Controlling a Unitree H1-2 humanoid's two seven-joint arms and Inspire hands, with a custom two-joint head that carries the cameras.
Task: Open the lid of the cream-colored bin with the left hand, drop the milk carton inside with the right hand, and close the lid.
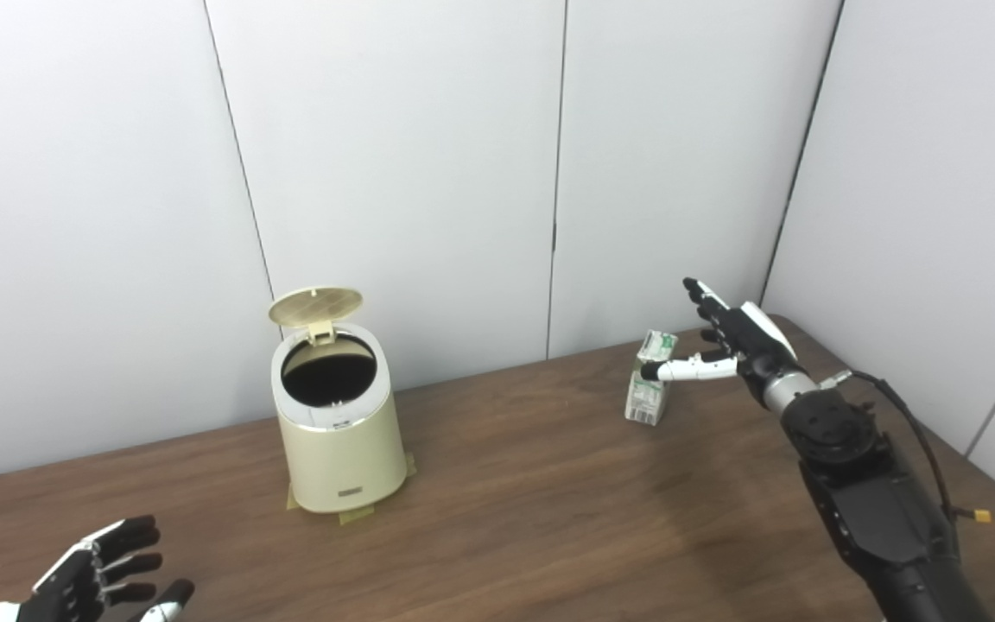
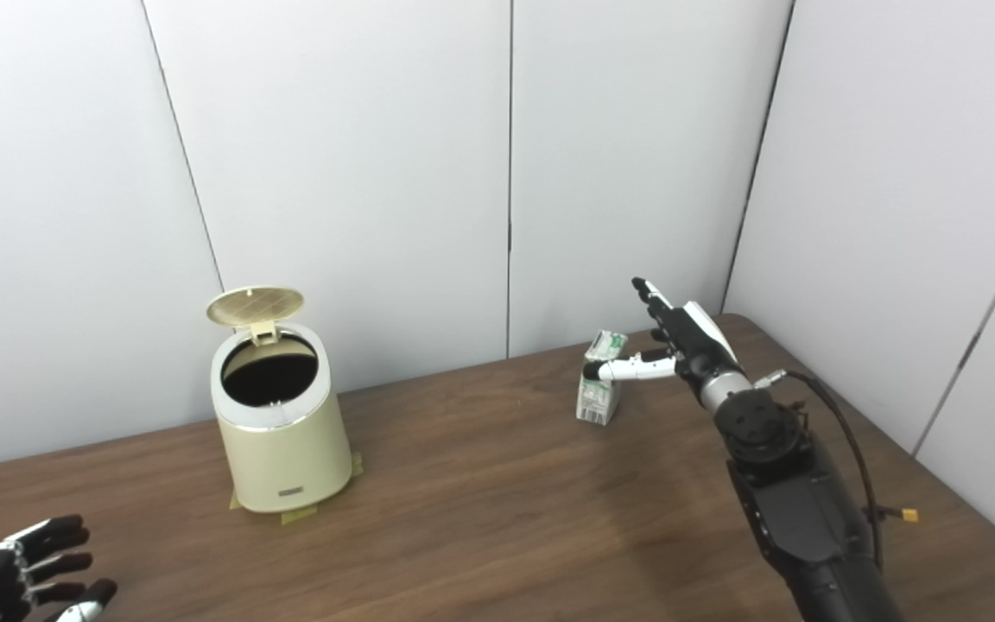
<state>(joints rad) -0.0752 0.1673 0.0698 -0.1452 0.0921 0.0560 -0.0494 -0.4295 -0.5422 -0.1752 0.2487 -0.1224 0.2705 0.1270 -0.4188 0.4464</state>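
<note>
milk carton (image 1: 646, 390) print — blurred, bin (image 1: 340, 449) plate (small) — unreadable

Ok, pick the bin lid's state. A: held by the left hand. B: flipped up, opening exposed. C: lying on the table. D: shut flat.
B: the lid stands raised behind the cream-colored bin, whose dark opening shows, while the left hand sits apart near the table's front edge.

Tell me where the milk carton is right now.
The milk carton stands upright on the table, right of centre near the back wall, well right of the open cream bin, with the open right hand beside it.
</note>
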